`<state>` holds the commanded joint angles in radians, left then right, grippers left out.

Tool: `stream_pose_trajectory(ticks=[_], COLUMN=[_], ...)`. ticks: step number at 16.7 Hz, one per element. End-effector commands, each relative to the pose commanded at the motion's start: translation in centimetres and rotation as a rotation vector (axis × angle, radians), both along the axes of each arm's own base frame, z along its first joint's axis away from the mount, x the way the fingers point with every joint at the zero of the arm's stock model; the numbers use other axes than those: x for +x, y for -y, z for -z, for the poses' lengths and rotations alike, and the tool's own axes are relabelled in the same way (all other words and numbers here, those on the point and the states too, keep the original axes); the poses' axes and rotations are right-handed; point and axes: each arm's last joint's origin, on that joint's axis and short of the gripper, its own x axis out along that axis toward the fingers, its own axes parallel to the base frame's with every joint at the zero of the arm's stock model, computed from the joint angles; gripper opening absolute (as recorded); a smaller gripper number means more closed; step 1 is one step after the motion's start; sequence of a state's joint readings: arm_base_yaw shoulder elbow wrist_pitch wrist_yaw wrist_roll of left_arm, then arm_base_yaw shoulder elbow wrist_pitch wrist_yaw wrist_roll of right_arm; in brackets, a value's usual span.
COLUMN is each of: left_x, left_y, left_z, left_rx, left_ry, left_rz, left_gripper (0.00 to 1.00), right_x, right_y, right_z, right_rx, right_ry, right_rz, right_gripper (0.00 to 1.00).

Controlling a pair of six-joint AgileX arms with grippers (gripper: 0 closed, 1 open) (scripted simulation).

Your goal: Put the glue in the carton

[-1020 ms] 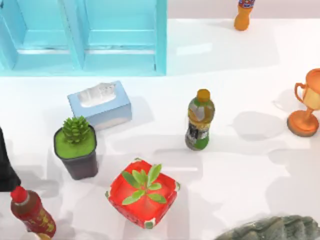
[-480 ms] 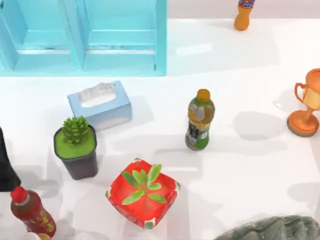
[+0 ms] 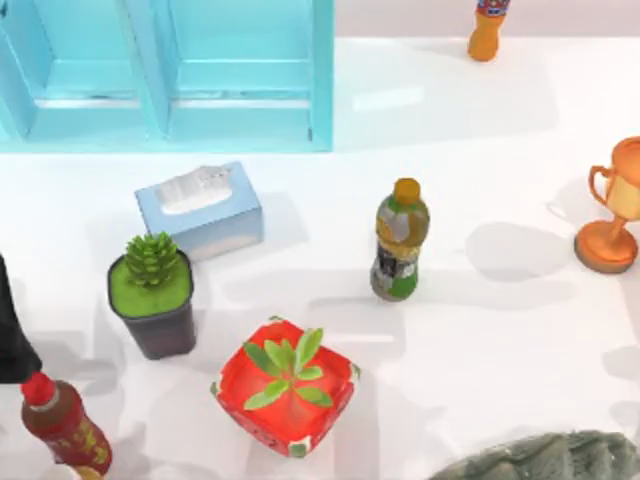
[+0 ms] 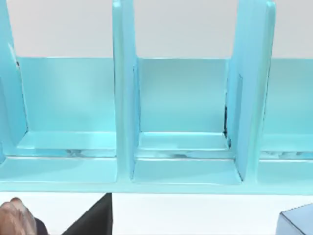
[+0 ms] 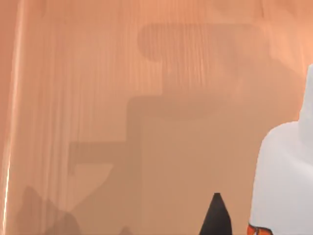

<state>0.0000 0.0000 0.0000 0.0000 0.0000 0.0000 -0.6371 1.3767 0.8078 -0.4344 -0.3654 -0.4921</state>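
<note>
In the right wrist view, the glue [image 5: 286,176] is a white bottle body close to the camera, with an orange edge at its lower end. Behind it a tan-orange, cardboard-like surface [image 5: 122,122], apparently the carton, carries blocky shadows. One dark fingertip [image 5: 215,218] of my right gripper pokes up beside the glue, a narrow gap apart. My left arm [image 3: 10,335] is a dark shape parked at the table's left edge.
A blue shelf unit [image 3: 165,75] spans the back left. In front of it stand a tissue box [image 3: 200,210], a succulent pot [image 3: 152,295] and a red planter [image 3: 285,385]. Also here: a green bottle [image 3: 400,240], an orange bottle [image 3: 488,28], a trophy [image 3: 612,205], a red-capped bottle [image 3: 62,425] and a grey ridged lump [image 3: 545,458].
The soft shadow on the table's right side has slid toward the right edge. None of the objects on the table has moved.
</note>
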Motion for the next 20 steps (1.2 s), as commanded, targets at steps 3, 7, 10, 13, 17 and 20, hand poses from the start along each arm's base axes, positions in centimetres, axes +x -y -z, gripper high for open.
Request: stream_pose_trajectory(ticks=[3,7,10,13,17,20], left_x=[0.0,0.0,0.0,0.0,0.0,0.0], left_y=[0.0,0.0,0.0,0.0,0.0,0.0], left_z=[0.0,0.0,0.0,0.0,0.0,0.0], left_rx=[0.000,0.000,0.000,0.000,0.000,0.000], left_ry=[0.000,0.000,0.000,0.000,0.000,0.000], left_rz=[0.000,0.000,0.000,0.000,0.000,0.000], left_gripper=[1.00,1.00,1.00,1.00,1.00,1.00], right_x=[0.8,1.7,1.8,1.8,1.8,1.8], right_y=[0.0,-0.2,-0.2,-0.2,-0.2,-0.2], right_z=[0.9,2.8,3.0,3.0,3.0,3.0], right_rx=[-0.012,-0.009,-0.010,-0.010,-0.010,-0.010], right_ry=[0.019,0.017,0.018,0.018,0.018,0.018], right_rz=[-0.004,-0.005,-0.004,-0.004,-0.004,-0.004], right_gripper=[0.00,0.00,0.00,0.08,0.38,0.60])
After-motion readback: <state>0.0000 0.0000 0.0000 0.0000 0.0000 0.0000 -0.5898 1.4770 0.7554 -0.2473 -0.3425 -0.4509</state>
